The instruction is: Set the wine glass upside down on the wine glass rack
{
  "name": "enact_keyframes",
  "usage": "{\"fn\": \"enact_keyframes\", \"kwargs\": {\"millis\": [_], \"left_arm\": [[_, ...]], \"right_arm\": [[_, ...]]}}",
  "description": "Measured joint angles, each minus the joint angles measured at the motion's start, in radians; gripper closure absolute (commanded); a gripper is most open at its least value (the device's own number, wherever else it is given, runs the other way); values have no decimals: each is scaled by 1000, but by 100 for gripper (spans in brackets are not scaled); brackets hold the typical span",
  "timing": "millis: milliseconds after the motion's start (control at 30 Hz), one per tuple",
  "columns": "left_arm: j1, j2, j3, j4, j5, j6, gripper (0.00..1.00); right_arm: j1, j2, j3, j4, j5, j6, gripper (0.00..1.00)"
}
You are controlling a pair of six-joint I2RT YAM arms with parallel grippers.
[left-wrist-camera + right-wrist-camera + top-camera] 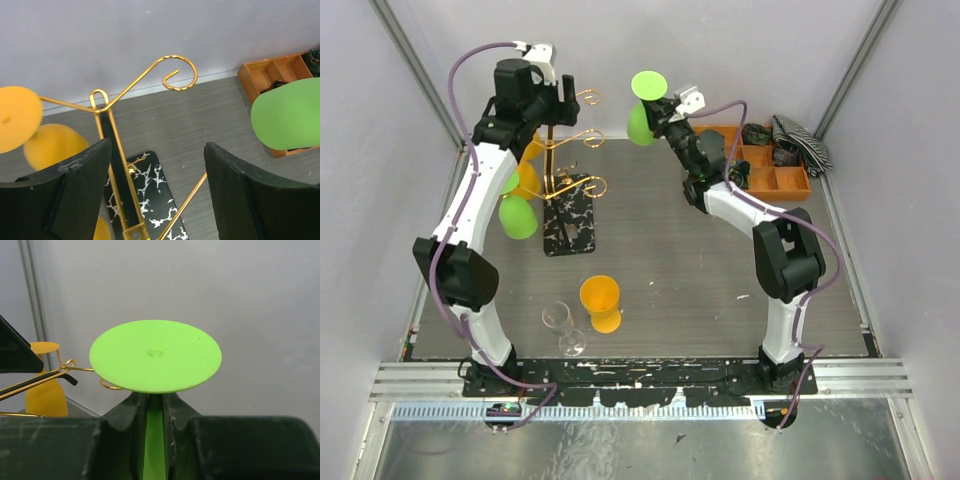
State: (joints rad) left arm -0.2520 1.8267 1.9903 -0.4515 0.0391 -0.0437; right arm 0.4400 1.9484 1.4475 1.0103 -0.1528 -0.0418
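My right gripper [658, 110] is shut on the stem [155, 440] of a green wine glass [642, 122]. It holds the glass upside down in the air, right of the rack, with the round foot [155, 355] on top. The foot also shows in the left wrist view [290, 115]. The gold wire rack [565, 150] stands on its black marbled base [570, 218]. My left gripper [556, 98] is open above the rack's top. Its post [117, 175] shows between the fingers [75, 190], and a scroll arm [175, 75] is free.
Two orange glasses [527, 178] and a green glass [517, 216] hang on the rack's left side. An orange glass [601, 300] and a clear glass [563, 326] stand on the table in front. A wooden tray [765, 165] holding dark items sits at the back right.
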Motion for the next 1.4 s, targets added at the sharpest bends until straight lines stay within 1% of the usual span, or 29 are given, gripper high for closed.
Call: {"fn": "enact_keyframes", "kwargs": {"millis": [167, 300, 633, 867, 1033, 1200, 1400], "left_arm": [[-19, 66, 28, -32, 48, -22, 15], [-39, 98, 38, -62, 63, -37, 14], [-44, 102, 36, -110, 91, -72, 14], [-47, 45, -48, -114, 125, -92, 14], [-42, -13, -115, -87, 132, -93, 14], [-41, -69, -154, -116, 139, -114, 14], [-37, -98, -186, -110, 147, -114, 13]], "right_arm": [[-26, -56, -24, -64, 31, -9, 99], [-44, -74, -28, -84, 48, -14, 99], [-51, -77, -31, -124, 66, -24, 100], [-51, -77, -31, -133, 74, -24, 99], [-51, -77, -31, -150, 83, -24, 99], [-51, -77, -31, -163, 87, -24, 100], [-51, -77, -31, -174, 89, -20, 99]]}}
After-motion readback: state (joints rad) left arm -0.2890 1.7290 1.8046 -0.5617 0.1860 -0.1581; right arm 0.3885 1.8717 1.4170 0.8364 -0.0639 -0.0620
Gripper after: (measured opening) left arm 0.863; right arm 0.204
